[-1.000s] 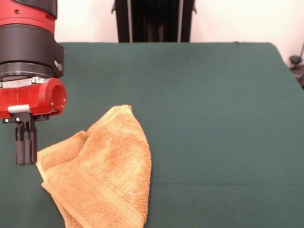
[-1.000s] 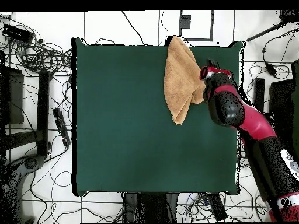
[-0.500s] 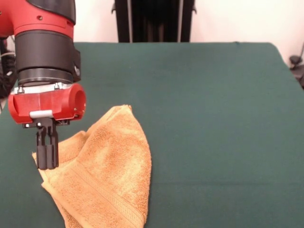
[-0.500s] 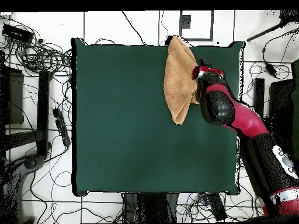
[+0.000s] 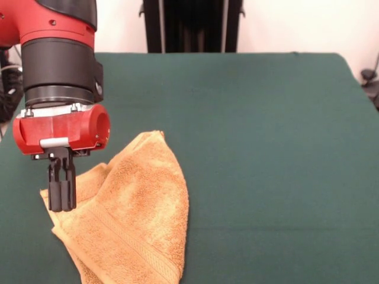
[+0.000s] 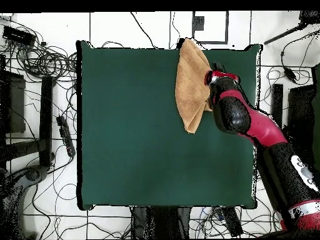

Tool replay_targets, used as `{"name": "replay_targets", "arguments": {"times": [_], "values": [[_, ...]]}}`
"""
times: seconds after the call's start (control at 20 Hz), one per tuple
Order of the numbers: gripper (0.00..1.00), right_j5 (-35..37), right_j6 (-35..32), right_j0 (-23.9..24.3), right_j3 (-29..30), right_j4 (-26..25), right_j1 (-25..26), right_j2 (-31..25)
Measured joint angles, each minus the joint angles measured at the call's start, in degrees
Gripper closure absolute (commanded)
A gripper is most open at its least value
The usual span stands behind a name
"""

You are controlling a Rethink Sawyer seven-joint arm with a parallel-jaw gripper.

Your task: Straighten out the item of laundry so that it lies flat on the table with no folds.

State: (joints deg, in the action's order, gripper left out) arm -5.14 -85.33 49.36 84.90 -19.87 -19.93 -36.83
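The orange-yellow terry towel [image 5: 130,216] lies folded over on itself on the dark green table [image 5: 266,148], near the front-left of the front view, its woven band running diagonally near the lower edge. In the overhead view the towel [image 6: 190,84] lies at the table's top right, one end over the far edge. My gripper [image 5: 61,204] hangs from the red and black arm, its fingers close together, tips in the air well above the table. No cloth is between them. In the overhead view the arm's head [image 6: 220,84] covers the towel's right edge.
The table [image 6: 137,144] stretches wide to the left in the overhead view. Cables and floor gear [image 6: 37,56] surround it. A black stand [image 5: 189,26] rises behind the far table edge in the front view.
The arm has moved from beside the towel toward it, so the gripper tips now hang in the air just beside it. The towel has not shifted. Little movement in the last half second.
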Motion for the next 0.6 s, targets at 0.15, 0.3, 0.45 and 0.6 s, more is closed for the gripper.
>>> {"name": "replay_targets", "arguments": {"times": [0.15, 0.3, 0.45, 0.6], "values": [[1.0, 0.0, 0.0, -0.01, 0.0, 0.0, -0.01, 0.05], [1.0, 0.0, 0.0, 0.0, 0.0, 0.0, -0.01, 0.11], [0.0, -0.01, 0.0, 0.0, 0.0, 0.0, -0.01, 0.17], [0.0, 0.0, 0.0, -0.01, 0.0, 0.0, -0.01, 0.26]]}}
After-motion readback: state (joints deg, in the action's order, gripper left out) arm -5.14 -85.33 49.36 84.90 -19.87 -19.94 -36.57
